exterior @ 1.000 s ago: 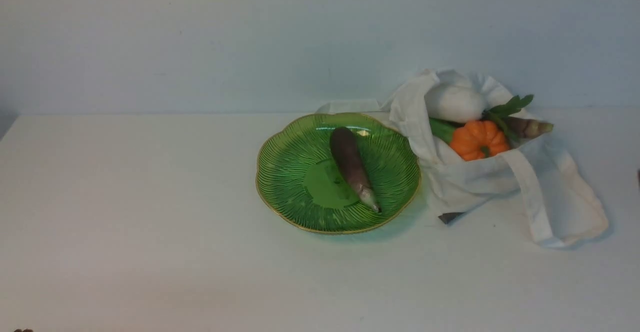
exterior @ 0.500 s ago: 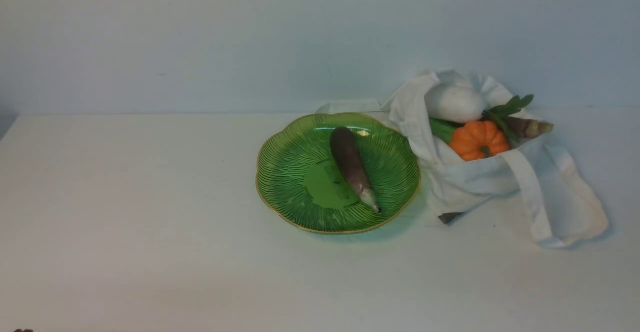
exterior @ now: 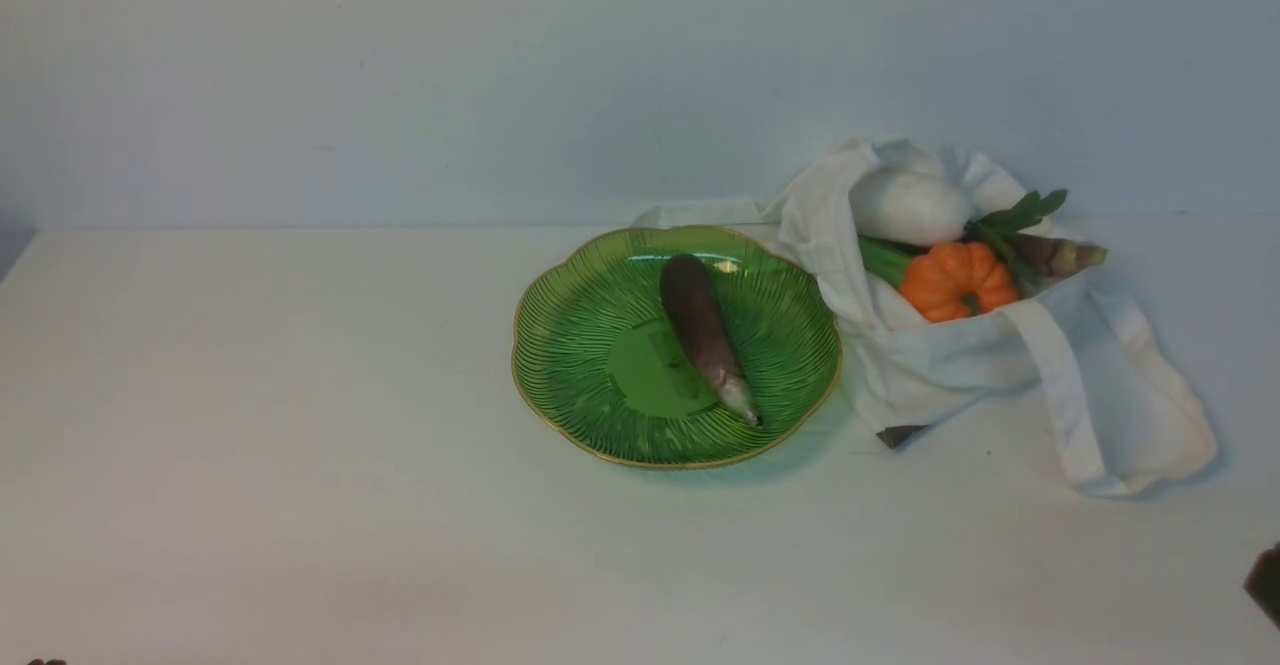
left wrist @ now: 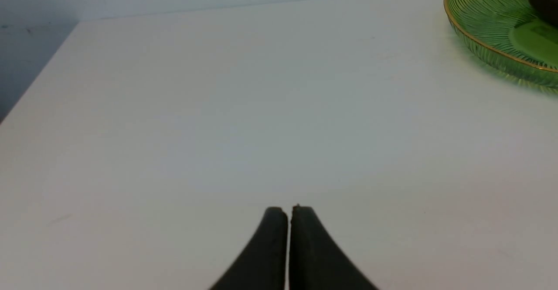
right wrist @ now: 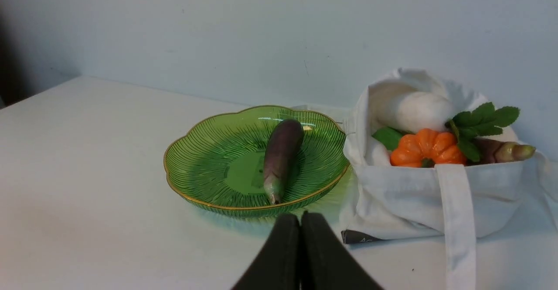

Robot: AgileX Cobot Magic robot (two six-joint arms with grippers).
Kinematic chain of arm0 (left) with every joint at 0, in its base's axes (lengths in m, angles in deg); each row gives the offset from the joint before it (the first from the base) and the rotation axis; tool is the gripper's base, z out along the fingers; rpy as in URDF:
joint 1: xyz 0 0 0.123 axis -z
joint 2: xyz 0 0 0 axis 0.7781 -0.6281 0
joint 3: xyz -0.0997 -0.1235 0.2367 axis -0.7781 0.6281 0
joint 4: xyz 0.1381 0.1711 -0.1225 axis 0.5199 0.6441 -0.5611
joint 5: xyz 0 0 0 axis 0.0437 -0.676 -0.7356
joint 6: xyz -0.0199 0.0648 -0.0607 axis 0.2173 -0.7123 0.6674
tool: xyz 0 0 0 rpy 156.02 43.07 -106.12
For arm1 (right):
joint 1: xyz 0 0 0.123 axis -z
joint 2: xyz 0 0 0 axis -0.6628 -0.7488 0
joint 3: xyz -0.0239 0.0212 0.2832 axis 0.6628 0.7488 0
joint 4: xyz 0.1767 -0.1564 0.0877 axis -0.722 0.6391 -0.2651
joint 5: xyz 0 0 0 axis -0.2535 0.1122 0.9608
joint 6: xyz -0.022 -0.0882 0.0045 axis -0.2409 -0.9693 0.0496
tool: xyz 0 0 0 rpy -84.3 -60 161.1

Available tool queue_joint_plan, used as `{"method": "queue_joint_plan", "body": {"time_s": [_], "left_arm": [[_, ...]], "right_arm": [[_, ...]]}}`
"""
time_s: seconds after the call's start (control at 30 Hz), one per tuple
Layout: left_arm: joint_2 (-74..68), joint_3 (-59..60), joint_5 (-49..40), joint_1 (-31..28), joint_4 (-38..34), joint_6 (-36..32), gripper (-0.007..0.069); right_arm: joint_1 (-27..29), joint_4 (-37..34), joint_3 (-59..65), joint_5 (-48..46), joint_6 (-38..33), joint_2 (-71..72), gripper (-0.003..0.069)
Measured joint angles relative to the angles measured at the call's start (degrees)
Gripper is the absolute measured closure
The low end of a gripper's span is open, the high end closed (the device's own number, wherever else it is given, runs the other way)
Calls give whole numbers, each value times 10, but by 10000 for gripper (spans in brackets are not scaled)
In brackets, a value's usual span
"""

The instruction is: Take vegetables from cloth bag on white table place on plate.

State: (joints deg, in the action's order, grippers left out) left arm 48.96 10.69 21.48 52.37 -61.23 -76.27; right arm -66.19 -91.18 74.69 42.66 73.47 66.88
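Closest in, the left gripper (left wrist: 287, 210) has its two black fingers pressed tight together over the white table (left wrist: 218, 128). The right gripper (right wrist: 300, 216) is pressed together too, and it holds nothing. The front view shows only a small dark bit at its right edge, so the fingers can be seen only in the wrist views.

A wide stretch of table lies in front of the plate (exterior: 570, 345) and to its left, out to the table's left edge. The left wrist view shows that edge and just a piece of the plate's gold rim, but not the bag.

One eggplant (exterior: 700, 330) lies on the plate. Its long side runs from far to near, and its pale tip points toward the robot and a bit to the right.

The cloth bag (exterior: 940, 370) sits just beside the plate's right rim. They are too close to tell if they touch. Its strap (exterior: 1065, 395) hangs down the front.

In the bag's open top are the pumpkin (exterior: 958, 280), the white round vegetable (exterior: 908, 207), the green leaves (exterior: 1022, 213) and a second eggplant (exterior: 1060, 255) with its tip pointing right.

Behind it all is a plain wall (exterior: 400, 75).
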Motion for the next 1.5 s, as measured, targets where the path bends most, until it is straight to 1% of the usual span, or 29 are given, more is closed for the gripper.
{"method": "queue_joint_plan", "body": {"time_s": [0.23,0.4,0.5,0.8,0.93,1.07,1.33,1.5], "left_arm": [[0,0,0,0,0,0,629],[0,0,0,0,0,0,629],[0,0,0,0,0,0,629],[0,0,0,0,0,0,629],[0,0,0,0,0,0,629],[0,0,0,0,0,0,629],[0,0,0,0,0,0,629],[0,0,0,0,0,0,629]], "right_arm": [[1,9,1,0,0,0,674],[9,49,5,-1,-6,19,674],[35,60,17,1,-8,30,674],[155,60,104,4,-14,90,674],[188,51,129,2,-15,95,674],[206,49,130,3,-15,95,674],[211,49,130,-4,-15,95,674],[232,49,129,-5,-15,95,674]]}}
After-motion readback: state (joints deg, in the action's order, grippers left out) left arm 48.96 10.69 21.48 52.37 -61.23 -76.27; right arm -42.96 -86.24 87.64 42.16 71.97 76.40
